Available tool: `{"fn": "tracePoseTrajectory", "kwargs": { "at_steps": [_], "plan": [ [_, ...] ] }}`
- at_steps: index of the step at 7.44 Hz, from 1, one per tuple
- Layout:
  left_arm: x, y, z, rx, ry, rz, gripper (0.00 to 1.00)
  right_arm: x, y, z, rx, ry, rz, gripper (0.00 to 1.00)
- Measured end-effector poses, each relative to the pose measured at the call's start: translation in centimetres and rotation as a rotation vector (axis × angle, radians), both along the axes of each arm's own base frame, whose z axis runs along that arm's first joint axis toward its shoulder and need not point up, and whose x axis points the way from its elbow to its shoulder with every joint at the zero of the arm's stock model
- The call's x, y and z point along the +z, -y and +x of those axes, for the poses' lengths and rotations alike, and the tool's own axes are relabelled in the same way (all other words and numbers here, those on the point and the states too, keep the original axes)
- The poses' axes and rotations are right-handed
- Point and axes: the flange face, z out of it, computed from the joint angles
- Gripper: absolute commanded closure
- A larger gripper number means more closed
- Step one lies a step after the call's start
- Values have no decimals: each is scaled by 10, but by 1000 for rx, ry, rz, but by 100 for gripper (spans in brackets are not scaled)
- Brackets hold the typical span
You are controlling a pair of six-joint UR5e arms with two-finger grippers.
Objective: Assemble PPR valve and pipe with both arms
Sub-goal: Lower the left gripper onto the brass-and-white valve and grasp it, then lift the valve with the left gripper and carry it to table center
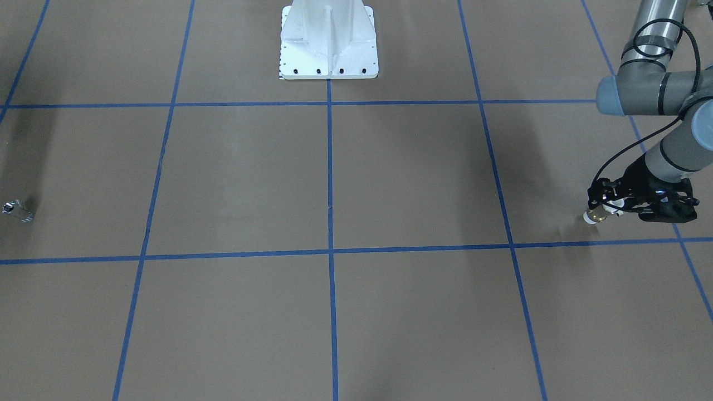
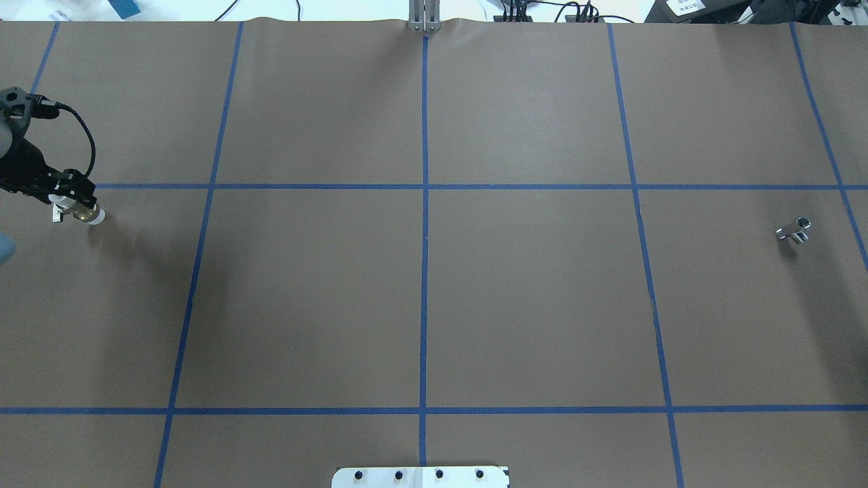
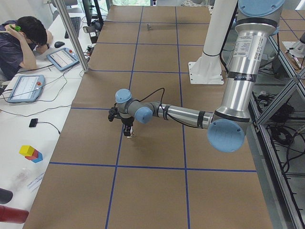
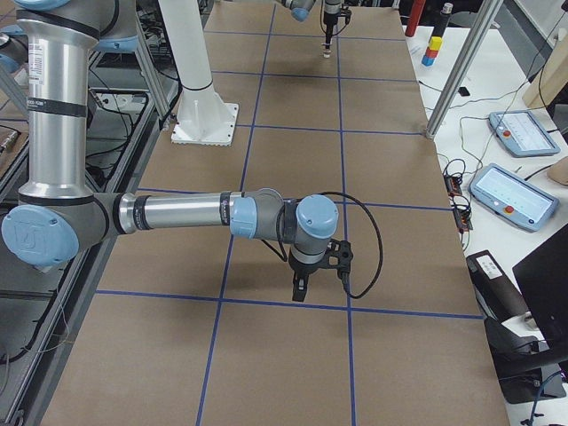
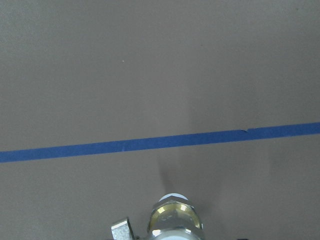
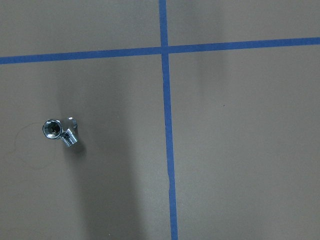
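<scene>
My left gripper [image 1: 604, 207] is closing around the PPR valve [image 1: 594, 216], a brass-and-white fitting, low over the brown table at my far left. The valve also shows in the overhead view [image 2: 86, 214] and at the bottom of the left wrist view [image 5: 175, 220]. The pipe [image 2: 795, 230], a small shiny silver stub, lies alone at my far right; it also shows in the front view [image 1: 17, 210] and the right wrist view [image 6: 60, 132]. My right gripper [image 4: 300, 289] hangs above the table near it; it is open.
The white bolted pedestal [image 1: 328, 44] stands at the robot's edge of the table. Blue tape lines [image 2: 424, 237] grid the brown paper. An operator [image 3: 21, 40] and tablets sit beyond the far side, with a metal post [image 3: 71, 33] at the table edge.
</scene>
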Motion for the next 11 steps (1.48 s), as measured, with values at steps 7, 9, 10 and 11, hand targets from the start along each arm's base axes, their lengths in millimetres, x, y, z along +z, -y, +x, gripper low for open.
{"fn": "tracePoseTrajectory", "kwargs": {
  "at_steps": [7, 9, 10, 11],
  "plan": [
    [-45, 12, 5, -7, -7, 9, 100, 3, -1, 0, 4, 0, -9, 0],
    [-138, 42, 24, -32, 4, -36, 100, -4, 1, 0, 4, 0, 6, 0],
    [-197, 51, 49, -53, 0, -75, 100, -8, 4, 0, 4, 2, 14, 0],
    [-252, 46, 92, -67, -15, -120, 100, -16, 9, 0, 5, 5, 29, 0]
  ]
}}
